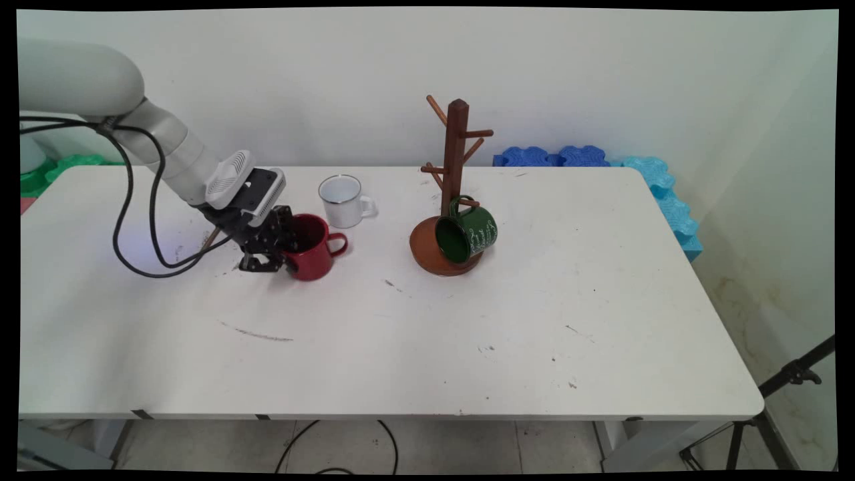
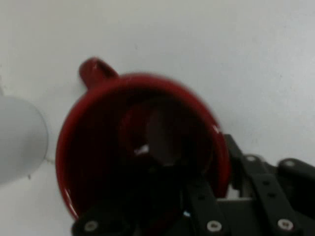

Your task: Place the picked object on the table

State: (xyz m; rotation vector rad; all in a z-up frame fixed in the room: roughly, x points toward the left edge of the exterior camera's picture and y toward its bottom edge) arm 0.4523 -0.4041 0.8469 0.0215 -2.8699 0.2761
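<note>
Low over the white table (image 1: 401, 347), the tilted hand (image 1: 284, 257) clamps the red mug's (image 1: 314, 250) rim.

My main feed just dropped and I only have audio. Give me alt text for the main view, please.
The gripper is at the rim of a red mug standing left of centre on a white table, one finger inside and one outside. A white mug stands just behind it; to the right, a green mug hangs tilted on a wooden mug tree.
</note>
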